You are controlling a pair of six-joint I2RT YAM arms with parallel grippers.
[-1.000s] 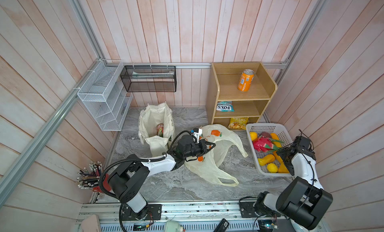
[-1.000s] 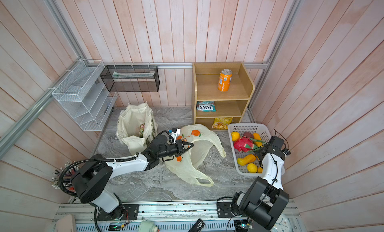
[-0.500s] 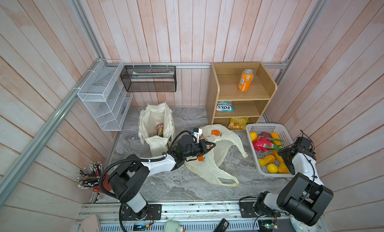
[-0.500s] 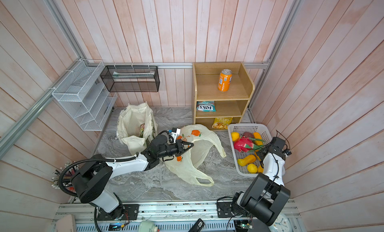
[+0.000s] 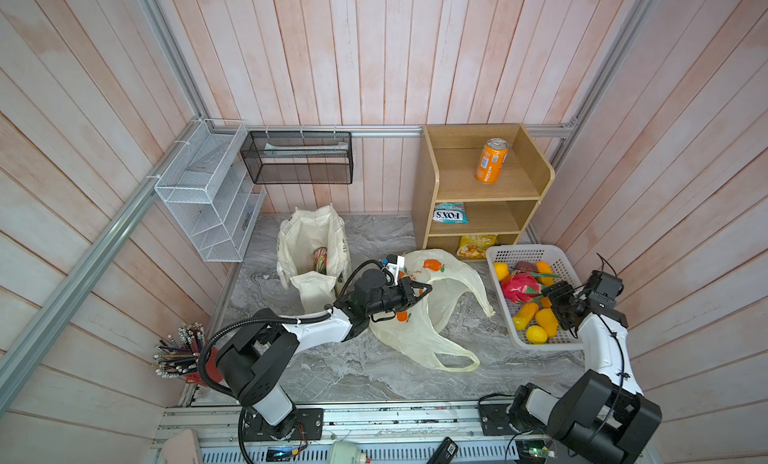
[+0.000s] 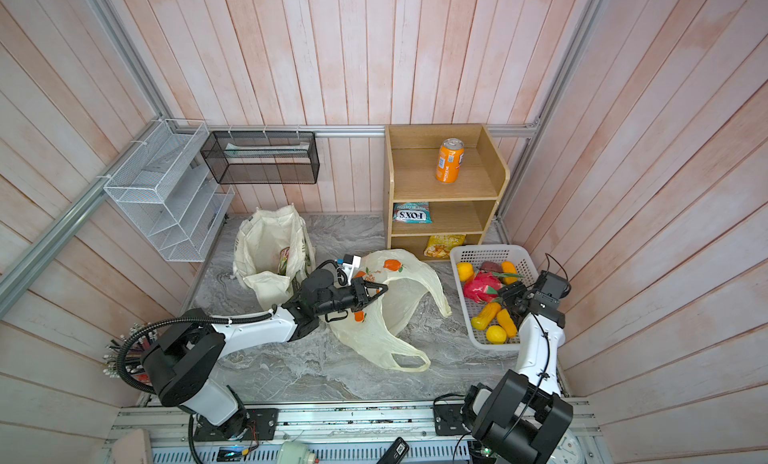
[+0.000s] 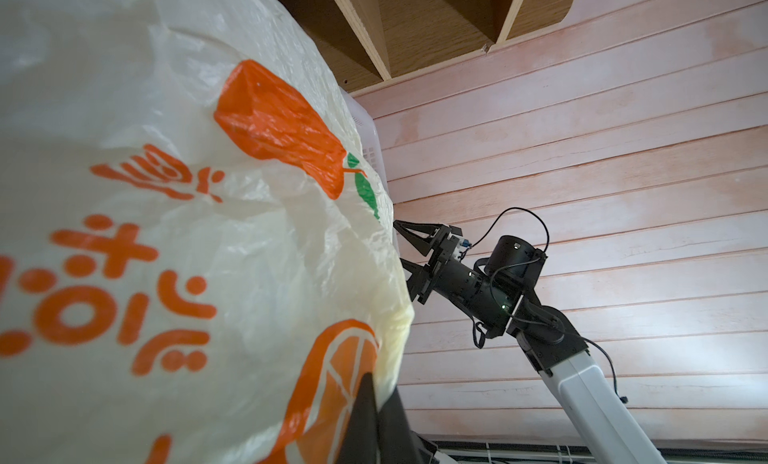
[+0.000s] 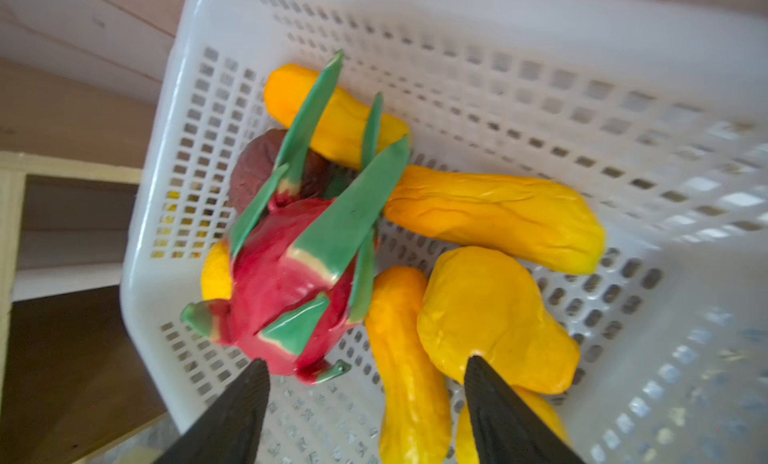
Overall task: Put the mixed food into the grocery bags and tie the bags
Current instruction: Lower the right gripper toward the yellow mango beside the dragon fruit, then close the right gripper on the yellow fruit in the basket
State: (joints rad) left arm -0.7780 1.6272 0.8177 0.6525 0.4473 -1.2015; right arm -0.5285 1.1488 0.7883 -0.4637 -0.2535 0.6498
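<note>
Change: right gripper (image 8: 365, 362) has drawn its jaws in a little over the basket (image 5: 523, 248); the left arm and the plastic bag (image 5: 453, 274) lie as they did.
Left gripper (image 5: 419, 292): pinched shut on the plastic bag's rim, lifting one side so the mouth gapes toward the right edge of the table (image 5: 332, 370).
Right gripper, state: jaws apart and empty, tips above the fruit in the basket. The long yellow fruit (image 8: 407, 378) and the base of the dragon fruit (image 8: 286, 283) sit below them.
Plastic bag, place: middle of the table, one loop handle flat toward the near edge.
Tote (image 5: 307, 237): stands open toward the far left corner, something printed showing inside.
Food, place: toy fruit piled in the basket at the right edge, none visible in the plastic bag.
Fruit, handling: judged light, fairly stiff and smooth-skinned. The long yellow fruit suits a grip across its narrow middle. The dragon fruit looks wide, and its leaves are a poor hold.
Bag, handling: thin, limp, slippery film that would sag shut if let go. Doubled rim or handles are the best hold, both loops for tying.
</note>
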